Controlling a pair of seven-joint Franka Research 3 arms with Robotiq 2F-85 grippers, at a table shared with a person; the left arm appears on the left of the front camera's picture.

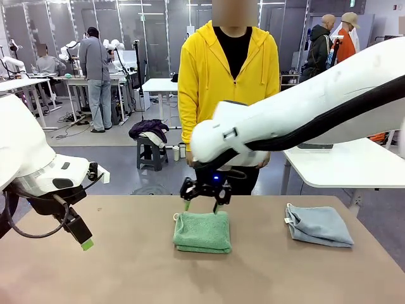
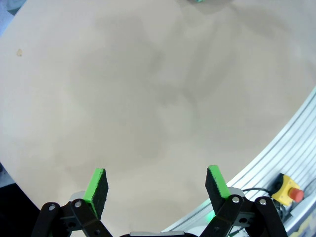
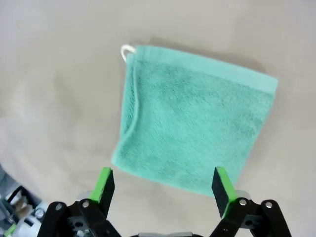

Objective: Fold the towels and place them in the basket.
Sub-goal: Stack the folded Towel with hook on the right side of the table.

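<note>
Right claw point(image 1: 204, 195) hangs spread wide just over the far edge of the folded green towel point(image 1: 202, 232) mid-table, not touching it. Left claw point(image 2: 157, 183) is spread too, over bare table point(image 1: 126, 272) at the near left. Grey towel point(image 1: 318, 225) lies well off to the right; nothing's in the way.

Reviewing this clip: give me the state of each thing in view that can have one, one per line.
green towel: folded, lying flat on the table, not gripped.
grey-blue towel: folded, lying on the table to the robot's right, untouched.
right gripper: jaws open, poised above the green towel's far edge, holding nothing.
left gripper: jaws open, empty, over bare table.
</note>
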